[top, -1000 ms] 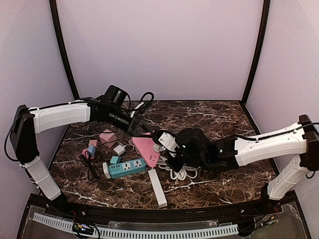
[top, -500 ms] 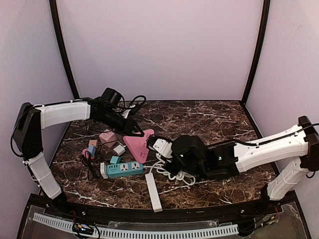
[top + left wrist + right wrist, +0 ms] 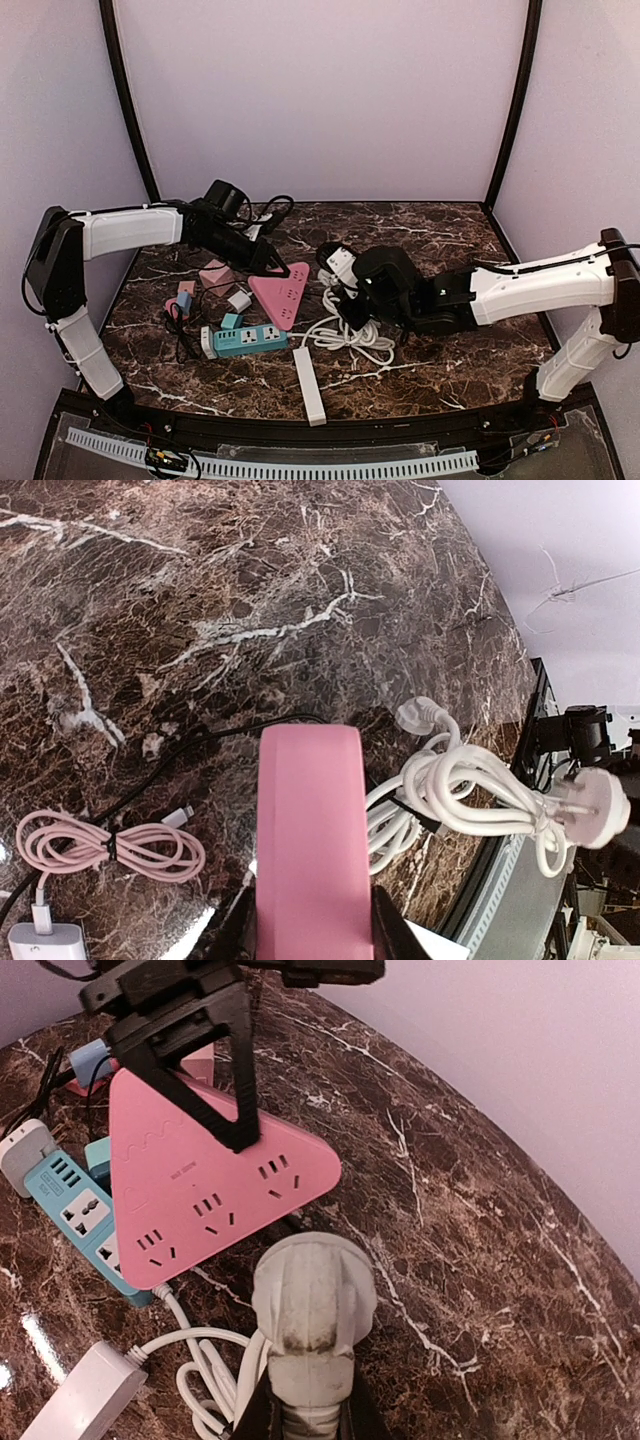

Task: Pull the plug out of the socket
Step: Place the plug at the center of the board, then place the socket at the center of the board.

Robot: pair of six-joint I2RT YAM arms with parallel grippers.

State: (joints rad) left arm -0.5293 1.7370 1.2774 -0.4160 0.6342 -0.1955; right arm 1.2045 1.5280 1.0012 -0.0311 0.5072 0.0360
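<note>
White plug [image 3: 313, 1300] pinched in right gripper [image 3: 305, 1415], just clear of pink socket [image 3: 200, 1190] clamped by left gripper [image 3: 312, 930]

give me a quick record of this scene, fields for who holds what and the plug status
left hand: shut on the pink socket strip
right hand: shut on the white plug
plug status: out of the strip, apart from it
white cable: coiled on the table
other items: blue power strip and long white strip, both on the table
</note>
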